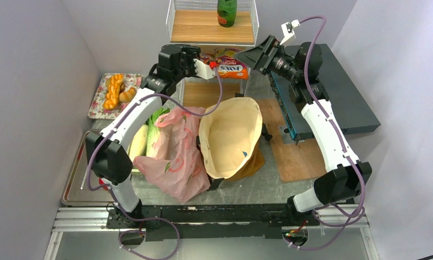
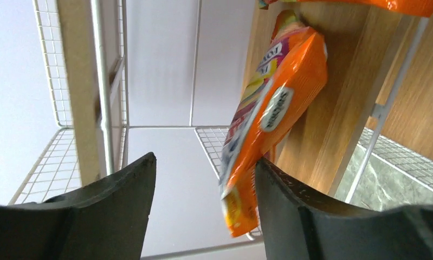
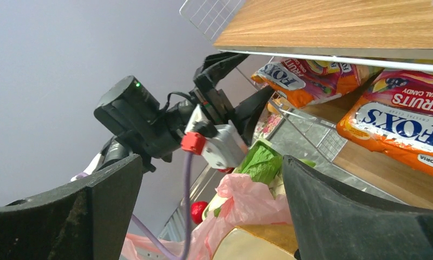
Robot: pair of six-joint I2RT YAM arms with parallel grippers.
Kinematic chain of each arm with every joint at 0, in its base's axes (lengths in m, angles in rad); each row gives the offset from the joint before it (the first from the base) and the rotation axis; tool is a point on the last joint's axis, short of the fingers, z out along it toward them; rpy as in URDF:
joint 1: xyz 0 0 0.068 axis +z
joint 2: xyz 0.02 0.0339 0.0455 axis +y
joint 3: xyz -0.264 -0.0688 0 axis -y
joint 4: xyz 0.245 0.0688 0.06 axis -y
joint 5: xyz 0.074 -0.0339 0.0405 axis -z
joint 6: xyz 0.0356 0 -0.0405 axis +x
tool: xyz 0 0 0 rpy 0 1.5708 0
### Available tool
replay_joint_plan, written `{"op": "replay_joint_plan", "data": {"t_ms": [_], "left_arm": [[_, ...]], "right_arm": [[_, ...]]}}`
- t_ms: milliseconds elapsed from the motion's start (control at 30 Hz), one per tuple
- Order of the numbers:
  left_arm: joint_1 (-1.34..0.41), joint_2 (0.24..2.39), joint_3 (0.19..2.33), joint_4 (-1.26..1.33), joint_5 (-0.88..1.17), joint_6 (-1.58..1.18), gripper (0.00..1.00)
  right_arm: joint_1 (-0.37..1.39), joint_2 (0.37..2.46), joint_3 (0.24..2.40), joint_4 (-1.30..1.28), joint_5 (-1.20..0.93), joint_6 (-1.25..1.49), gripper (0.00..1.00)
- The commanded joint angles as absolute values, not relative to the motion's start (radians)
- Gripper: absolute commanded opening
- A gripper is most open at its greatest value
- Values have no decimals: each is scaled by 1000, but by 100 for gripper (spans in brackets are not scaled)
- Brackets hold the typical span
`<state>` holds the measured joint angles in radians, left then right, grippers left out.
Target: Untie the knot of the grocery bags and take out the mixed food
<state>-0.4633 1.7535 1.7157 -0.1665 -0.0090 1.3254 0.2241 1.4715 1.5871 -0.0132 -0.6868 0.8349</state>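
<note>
The pink plastic bag (image 1: 173, 154) lies open left of the mustard tote (image 1: 230, 135), whose cream lining faces up. Leafy greens (image 1: 159, 116) and a pale long vegetable (image 1: 140, 142) lie in a tray left of the pink bag. Orange snack packets (image 1: 231, 67) lie on the rack's middle shelf. My left gripper (image 1: 211, 65) is at that shelf, open; in the left wrist view (image 2: 203, 162) a packet (image 2: 276, 103) hangs beside the right finger, not clamped. My right gripper (image 1: 251, 55) is open and empty beside it; the right wrist view (image 3: 211, 162) shows packets (image 3: 398, 119), greens (image 3: 263, 162), a red fruit (image 3: 199, 211).
A wire rack (image 1: 173, 21) with wooden shelves stands at the back, with a green bottle (image 1: 226, 12) on top. A floral tray with bread (image 1: 116, 91) sits at back left. A dark box (image 1: 338, 86) and a wooden board (image 1: 295, 157) are on the right.
</note>
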Motion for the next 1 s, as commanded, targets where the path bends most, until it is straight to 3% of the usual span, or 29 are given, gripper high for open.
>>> {"op": "replay_joint_plan", "data": {"t_ms": [0,233,400,633,800,967], "left_arm": [[-450,1731,1765,-280,95,1260,70],[-437,1751,1835,-481,208,1234,72],[-436,1726,1795,-500,238,1237,66],[-415,1810,1909,-524,238,1161,62],[-414,1713,1839,-520,307,1095,74],[-416,1621,1877,-665,464,886,97]], "right_arm": [[209,1475,1624,55,-726,880,100],[206,1488,1613,80,-744,897,100],[206,1492,1608,91,-750,910,100],[207,1496,1612,89,-762,903,100],[206,1478,1592,32,-783,817,100],[208,1457,1586,-45,-804,692,100]]}}
